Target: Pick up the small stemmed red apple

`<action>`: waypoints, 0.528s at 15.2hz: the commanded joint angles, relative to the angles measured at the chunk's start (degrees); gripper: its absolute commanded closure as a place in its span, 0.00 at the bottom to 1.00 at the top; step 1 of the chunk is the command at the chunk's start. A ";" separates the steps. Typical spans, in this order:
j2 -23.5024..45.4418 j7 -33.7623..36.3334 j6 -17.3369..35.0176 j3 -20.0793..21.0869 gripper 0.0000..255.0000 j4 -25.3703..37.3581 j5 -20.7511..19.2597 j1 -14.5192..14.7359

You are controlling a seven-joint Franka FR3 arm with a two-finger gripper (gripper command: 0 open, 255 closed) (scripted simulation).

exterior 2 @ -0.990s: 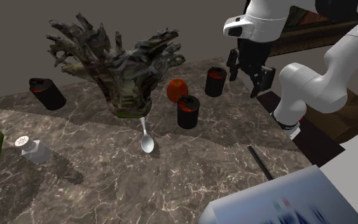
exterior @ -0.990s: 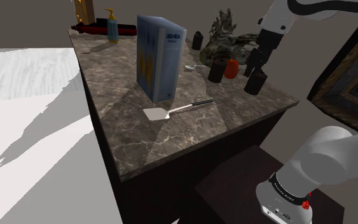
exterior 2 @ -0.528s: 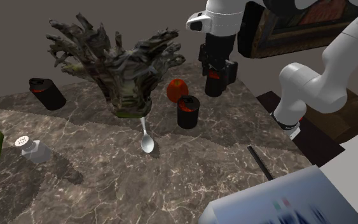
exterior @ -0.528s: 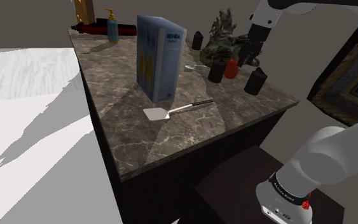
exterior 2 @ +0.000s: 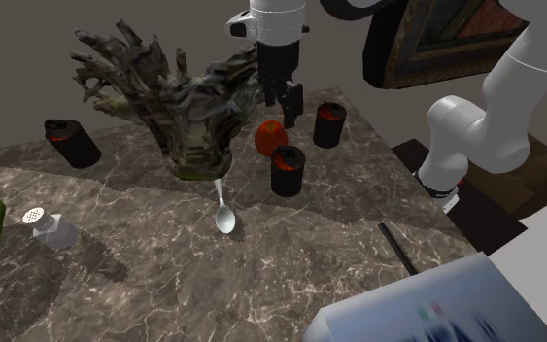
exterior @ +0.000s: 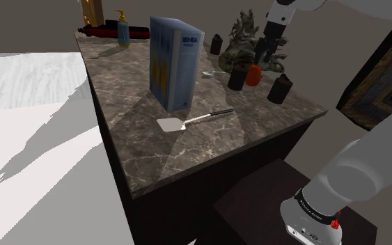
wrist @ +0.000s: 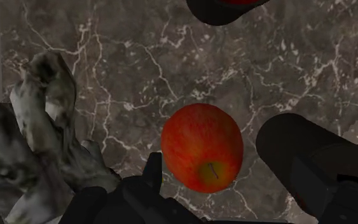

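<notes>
Right. Red apple (wrist: pixel 202 148), stem upward, sits on the dark marbled counter (exterior 2: pixel 290 272), between a gnarled grey ornament (exterior 2: pixel 193 107) and a black canister (exterior 2: pixel 287 170), with a second canister (exterior 2: pixel 328 124) near. Probably light, firm, smooth-skinned and round, so apt to roll or slip from a shallow pinch. Best taken across its widest girth, keeping clear of the neighbours. Gripper (exterior 2: pixel 286 102) hovers just above it, fingers apart, holding nothing.
</notes>
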 commanded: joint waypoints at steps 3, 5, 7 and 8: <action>1.80 -0.76 1.91 -0.46 0.00 -0.19 0.35 -0.29; 1.67 -0.79 3.47 -0.44 0.00 -1.88 0.32 -0.32; 1.60 -0.82 5.03 -0.43 0.00 -3.50 0.30 -0.33; 1.59 -0.83 5.47 -0.43 0.00 -3.95 0.30 -0.35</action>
